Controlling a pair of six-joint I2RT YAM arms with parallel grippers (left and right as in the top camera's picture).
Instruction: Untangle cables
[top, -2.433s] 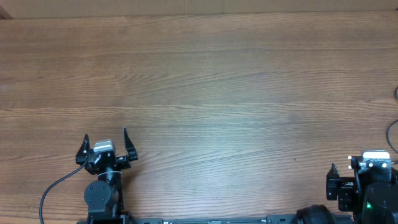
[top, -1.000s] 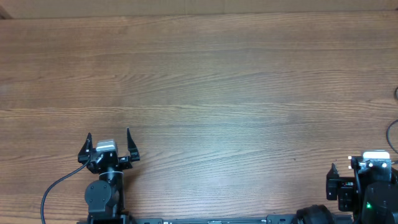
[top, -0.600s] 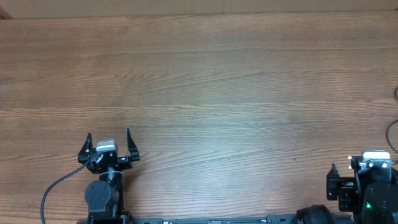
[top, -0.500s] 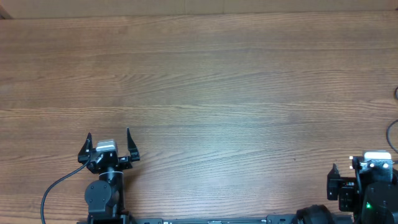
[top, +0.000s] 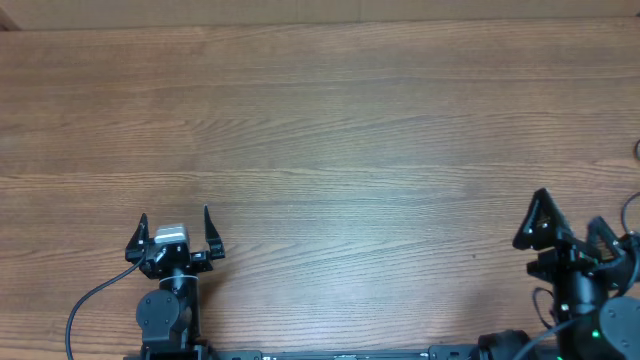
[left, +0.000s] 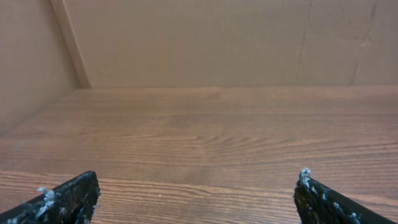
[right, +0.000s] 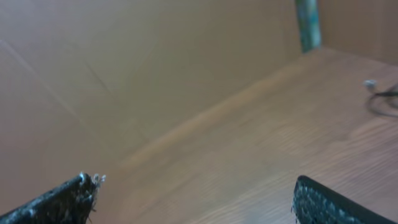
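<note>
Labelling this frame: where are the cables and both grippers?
cables (right: 385, 94), right wrist view, blurred dark loop at right edge
left gripper (top: 173, 216), overhead view, midway between its fingertips
right gripper (top: 568, 208), overhead view, midway between its fingertips

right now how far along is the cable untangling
Done: nothing visible. In hand: nothing; the left gripper and right gripper are both open and empty over the table. Left: the whole job. The cables show only as thin black loops at the table's right edge, beyond the right gripper, untouched.
</note>
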